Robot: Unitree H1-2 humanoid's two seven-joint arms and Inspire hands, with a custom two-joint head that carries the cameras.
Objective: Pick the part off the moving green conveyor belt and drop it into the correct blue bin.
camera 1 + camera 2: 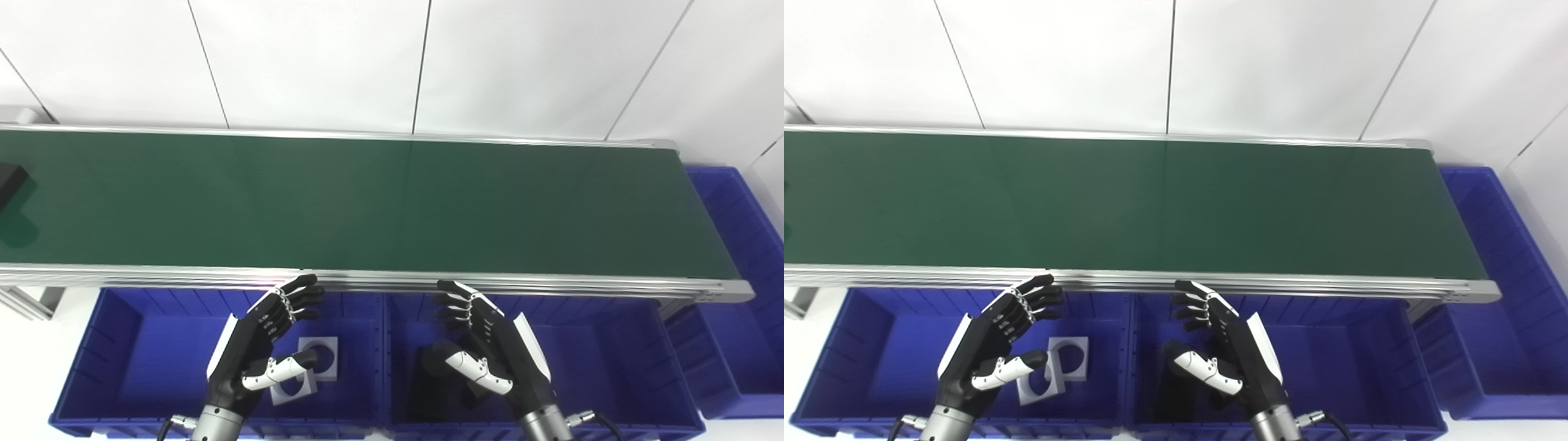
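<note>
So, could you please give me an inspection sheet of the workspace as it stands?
Surface: green belt mostly bare; a black part sits at its far left edge.
Job's things: left blue bin holds two white square parts with round holes; middle blue bin holds a dark part, partly hidden; a third blue bin stands at the belt's right end.
Clutter: nothing seen.
Hands: left hand and right hand open, holding nothing, above the bins.
Cables: connectors at both wrists.
Surroundings: white panelled wall.

Green belt [380,202] lies bare ahead except a black part [11,180] at its far-left edge
</note>
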